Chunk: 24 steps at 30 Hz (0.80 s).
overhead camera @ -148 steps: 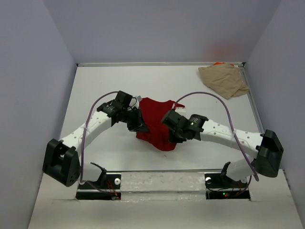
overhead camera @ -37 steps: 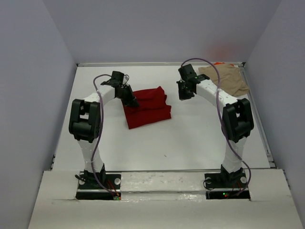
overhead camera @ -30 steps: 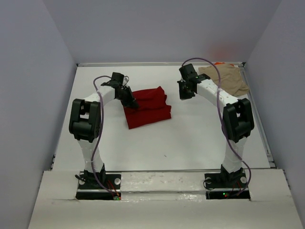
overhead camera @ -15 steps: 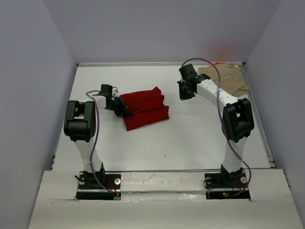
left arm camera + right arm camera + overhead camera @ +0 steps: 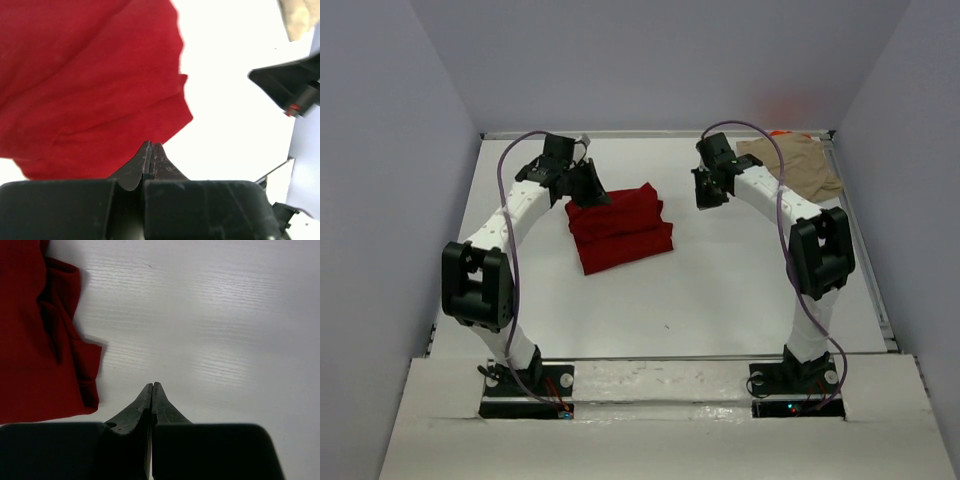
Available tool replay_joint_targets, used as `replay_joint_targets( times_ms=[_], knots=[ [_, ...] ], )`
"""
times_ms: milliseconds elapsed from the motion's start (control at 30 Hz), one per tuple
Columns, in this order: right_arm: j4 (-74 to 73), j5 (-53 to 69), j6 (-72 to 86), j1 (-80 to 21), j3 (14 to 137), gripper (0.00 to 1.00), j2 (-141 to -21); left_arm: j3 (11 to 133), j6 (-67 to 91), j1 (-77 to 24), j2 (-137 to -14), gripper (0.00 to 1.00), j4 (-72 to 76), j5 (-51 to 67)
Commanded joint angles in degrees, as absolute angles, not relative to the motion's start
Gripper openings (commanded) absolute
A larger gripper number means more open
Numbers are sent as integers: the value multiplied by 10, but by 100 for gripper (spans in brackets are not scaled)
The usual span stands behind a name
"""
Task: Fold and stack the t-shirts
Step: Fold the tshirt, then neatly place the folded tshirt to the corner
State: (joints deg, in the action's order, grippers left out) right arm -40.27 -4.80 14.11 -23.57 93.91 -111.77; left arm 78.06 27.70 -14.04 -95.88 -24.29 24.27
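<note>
The folded dark red cloth t-shirt (image 5: 620, 228) is laid left of centre on the white desk (image 5: 720, 290). The crumpled tan cloth t-shirt (image 5: 790, 168) is seen at upper right, up and rightward of the nearer right claw (image 5: 707, 197). It and the left claw (image 5: 592, 192) are closed on nothing.

Folded t-shirt (image 5: 618, 226) left of crumpled t-shirt (image 5: 790, 167)

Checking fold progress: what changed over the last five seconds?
The dark red t-shirt, earlier bunched between both grippers mid-table, now lies folded farther back. The left gripper has moved to its far edge, fingers shut. The right gripper has pulled away toward the far right, shut, clear of it. The tan t-shirt stayed put in its corner.
</note>
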Motion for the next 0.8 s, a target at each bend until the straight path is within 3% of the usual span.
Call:
replay_joint_targets(
  times_ms=[0, 767],
  knots=[
    [-396, -37, 134, -232, 947, 0, -1087, 811, 232, -156, -933, 0, -271, 216],
    [-382, 108, 144, -232, 1022, 0, -1205, 860, 240, -177, -1017, 0, -252, 285]
  ],
)
